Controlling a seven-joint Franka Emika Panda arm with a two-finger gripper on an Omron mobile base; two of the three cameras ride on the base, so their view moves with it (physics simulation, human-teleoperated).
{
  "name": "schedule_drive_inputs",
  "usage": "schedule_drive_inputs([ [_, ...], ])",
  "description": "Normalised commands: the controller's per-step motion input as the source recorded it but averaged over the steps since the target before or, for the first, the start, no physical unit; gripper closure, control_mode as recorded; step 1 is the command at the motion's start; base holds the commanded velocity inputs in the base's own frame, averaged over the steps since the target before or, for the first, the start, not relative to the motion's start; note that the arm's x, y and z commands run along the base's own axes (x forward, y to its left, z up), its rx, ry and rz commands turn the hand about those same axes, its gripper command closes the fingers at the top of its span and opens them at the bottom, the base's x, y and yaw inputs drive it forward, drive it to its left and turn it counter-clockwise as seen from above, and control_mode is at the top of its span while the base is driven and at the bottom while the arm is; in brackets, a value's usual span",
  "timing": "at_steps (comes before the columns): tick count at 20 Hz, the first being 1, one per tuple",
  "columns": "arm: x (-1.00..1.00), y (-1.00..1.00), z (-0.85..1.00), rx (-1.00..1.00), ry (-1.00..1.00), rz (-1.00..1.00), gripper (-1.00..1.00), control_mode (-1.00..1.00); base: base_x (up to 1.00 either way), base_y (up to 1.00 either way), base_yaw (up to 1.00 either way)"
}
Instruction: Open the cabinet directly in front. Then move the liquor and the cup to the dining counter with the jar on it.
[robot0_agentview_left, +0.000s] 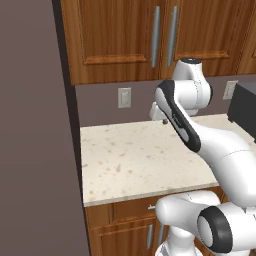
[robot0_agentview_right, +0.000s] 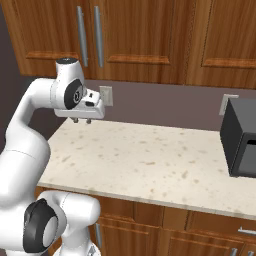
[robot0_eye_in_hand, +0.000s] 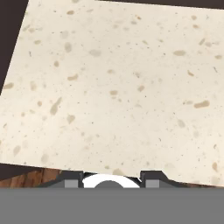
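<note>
Tool (robot0_agentview_right: 82, 120) hangs over countertop (robot0_agentview_right: 150, 160); cabinet (robot0_agentview_right: 95, 35) above, shut.

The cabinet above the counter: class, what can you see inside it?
Nothing inside can be seen: both doors of the cabinet are shut, their handles side by side. What it holds is hidden. Below, the gripper hangs over the counter.

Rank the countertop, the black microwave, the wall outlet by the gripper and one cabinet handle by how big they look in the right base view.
1. Countertop
2. Black microwave, cut off by the frame edge
3. Cabinet handle
4. Wall outlet, partly behind the gripper

Handle and outlet are close: the handle is longer, the outlet wider.
</note>
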Motion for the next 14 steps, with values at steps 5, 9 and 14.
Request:
schedule_drive_inputs([
  [5, 0.0, 0.0, 0.0, 0.0, 0.0, 0.0, -1.0, -1.0, 0.0, 0.0, 0.0],
  [9, 0.0, 0.0, 0.0, 0.0, 0.0, 0.0, -1.0, -1.0, 0.0, 0.0, 0.0],
  [14, 0.0, 0.0, 0.0, 0.0, 0.0, 0.0, -1.0, -1.0, 0.0, 0.0, 0.0],
])
